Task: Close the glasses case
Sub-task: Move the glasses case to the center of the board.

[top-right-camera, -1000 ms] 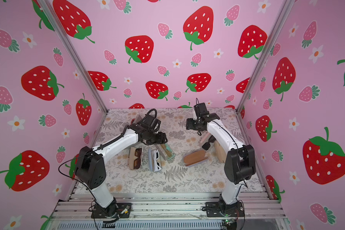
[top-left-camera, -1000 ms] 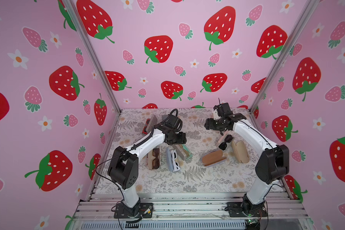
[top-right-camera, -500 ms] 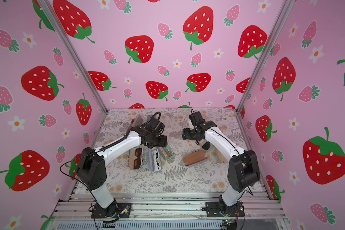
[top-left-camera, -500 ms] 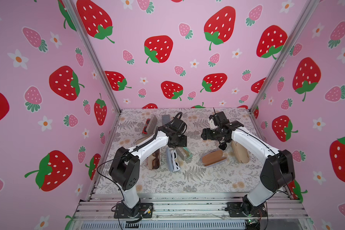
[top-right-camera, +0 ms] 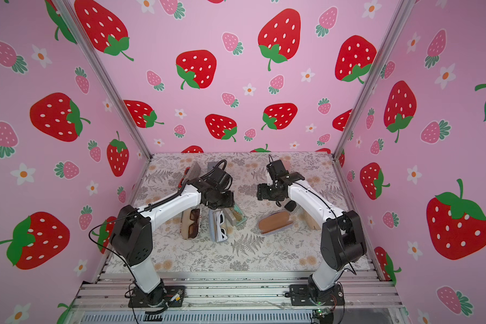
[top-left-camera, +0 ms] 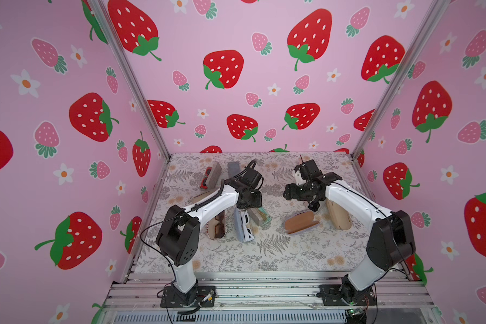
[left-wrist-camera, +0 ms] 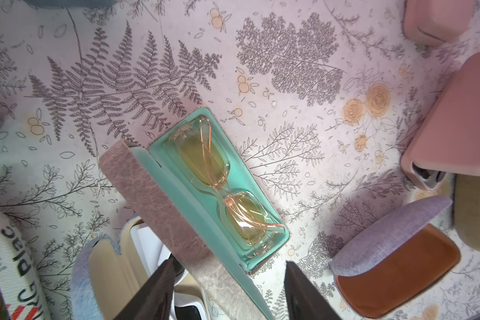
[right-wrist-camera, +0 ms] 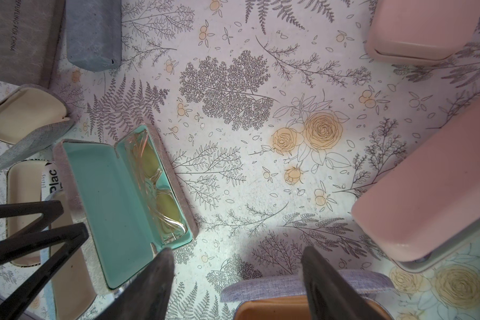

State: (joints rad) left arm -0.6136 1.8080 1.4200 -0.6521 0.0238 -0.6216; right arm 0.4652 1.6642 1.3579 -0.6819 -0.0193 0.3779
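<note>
The glasses case (top-left-camera: 260,217) (top-right-camera: 237,217) lies open mid-table, taupe outside with a teal lining (left-wrist-camera: 178,180) (right-wrist-camera: 108,199). Yellow-lensed glasses (left-wrist-camera: 214,171) (right-wrist-camera: 155,177) rest in its base. The lid (left-wrist-camera: 161,199) stands up from the hinge. My left gripper (top-left-camera: 249,207) (top-right-camera: 221,203) (left-wrist-camera: 230,266) is open and straddles that lid; one finger (left-wrist-camera: 155,288) is close by its outer face, the other is apart on the inner side. My right gripper (top-left-camera: 302,199) (top-right-camera: 277,200) (right-wrist-camera: 236,250) hangs open and empty over the mat, just right of the case.
A lilac case (top-left-camera: 302,221) (right-wrist-camera: 302,282) with an orange lining lies open under the right gripper, with a tan case (top-left-camera: 338,216) beside it. Pink cases (right-wrist-camera: 427,180) are close on the right. Open cases with sunglasses (top-left-camera: 244,227) (top-left-camera: 218,224) lie left; further cases (top-left-camera: 211,178) stand behind.
The left gripper came forward and down over the case lid, and its jaws narrowed a little. The right arm swung down and towards the middle of the table.
</note>
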